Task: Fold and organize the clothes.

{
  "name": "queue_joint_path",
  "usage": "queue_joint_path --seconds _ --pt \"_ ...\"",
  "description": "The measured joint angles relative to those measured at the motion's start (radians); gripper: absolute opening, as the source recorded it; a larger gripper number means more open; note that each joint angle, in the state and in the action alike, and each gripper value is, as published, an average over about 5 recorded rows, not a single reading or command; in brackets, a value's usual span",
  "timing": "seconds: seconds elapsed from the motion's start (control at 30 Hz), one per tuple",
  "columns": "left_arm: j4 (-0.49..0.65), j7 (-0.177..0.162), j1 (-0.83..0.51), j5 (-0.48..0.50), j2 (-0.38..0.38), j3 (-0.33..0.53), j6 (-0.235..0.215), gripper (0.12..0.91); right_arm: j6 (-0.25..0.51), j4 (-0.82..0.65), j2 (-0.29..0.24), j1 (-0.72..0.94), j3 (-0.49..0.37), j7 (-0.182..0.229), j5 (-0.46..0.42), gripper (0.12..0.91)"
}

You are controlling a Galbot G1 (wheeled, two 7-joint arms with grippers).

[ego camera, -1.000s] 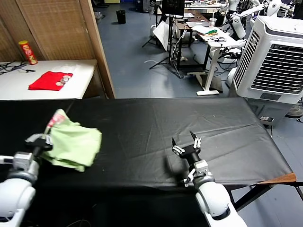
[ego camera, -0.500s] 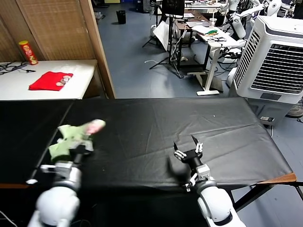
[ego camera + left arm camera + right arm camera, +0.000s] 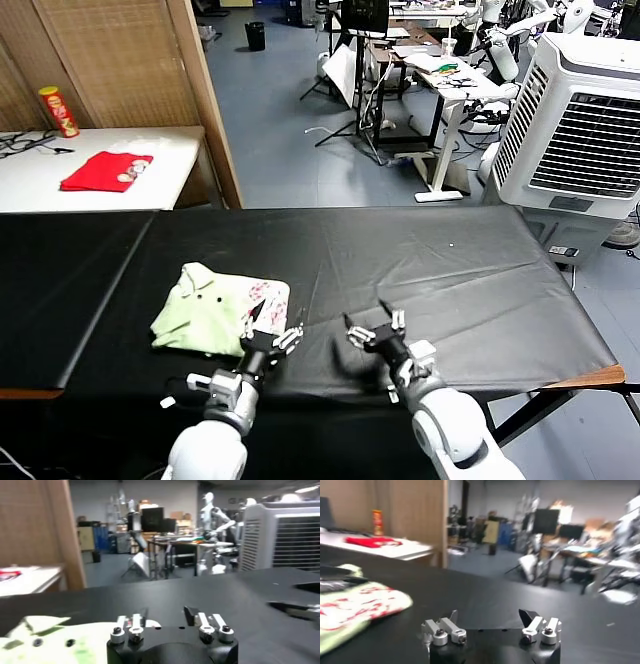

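The clothes, one pale mint-green shirt (image 3: 205, 315), lie in a folded bundle on the black table (image 3: 450, 270), left of centre. The shirt's reddish print (image 3: 266, 296) faces up on its right side and two dark dots show near the collar. My left gripper (image 3: 273, 331) hovers open at the shirt's near right corner and holds nothing. In the left wrist view the shirt (image 3: 45, 637) lies beside the open left gripper (image 3: 167, 615). My right gripper (image 3: 374, 327) stands open and empty over bare cloth to the right. The right wrist view shows the shirt (image 3: 350, 607) off to one side of that gripper (image 3: 490, 615).
A bright red cloth (image 3: 106, 170) and a tall can (image 3: 58, 110) rest on the white side table at the back left. A wooden partition (image 3: 130, 60) stands behind it. A large white air cooler (image 3: 590, 120) is at the back right. The table's front edge runs just below both grippers.
The left arm swung from the far left to the front centre with the shirt, then opened and let go of it. The shirt now lies flat. The right gripper shifted slightly left.
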Motion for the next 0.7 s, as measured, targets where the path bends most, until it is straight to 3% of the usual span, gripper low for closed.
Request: queue_joint_path --seconds 0.17,0.43,0.57,0.7 --pt "-0.046 -0.019 0.026 -0.020 0.030 -0.048 -0.018 0.797 -0.077 -0.066 0.029 0.111 -0.073 0.042 0.201 0.798" --pt "-0.075 -0.028 0.095 0.008 0.019 -0.120 -0.068 0.798 -0.159 -0.252 0.126 0.296 -0.160 0.145 0.494 0.797" --pt "-0.086 -0.032 0.129 0.013 0.006 -0.147 -0.083 0.798 -0.171 -0.326 0.167 0.348 -0.172 0.148 0.574 0.761" --pt "-0.091 -0.034 0.157 0.023 -0.007 -0.164 -0.097 0.798 -0.168 -0.382 0.195 0.380 -0.183 0.128 0.587 0.613"
